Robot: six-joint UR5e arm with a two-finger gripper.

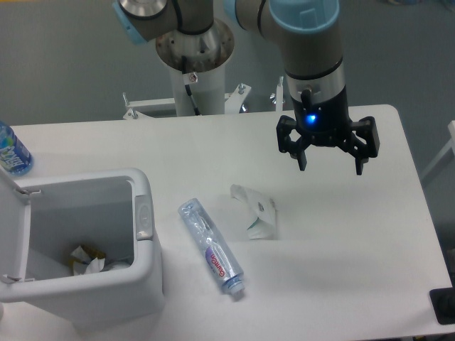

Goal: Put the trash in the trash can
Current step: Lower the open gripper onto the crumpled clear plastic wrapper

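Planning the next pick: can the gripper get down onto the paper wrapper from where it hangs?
Probably yes. The open gripper hovers up and right of the wrapper, nothing lies between, and the bottle lies apart.

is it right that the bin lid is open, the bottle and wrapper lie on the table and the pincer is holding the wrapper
Not quite. In the camera view the pincer hangs open and empty above the table, holding nothing. The rest stands: the bin lid is open, and the bottle and wrapper lie on the table.
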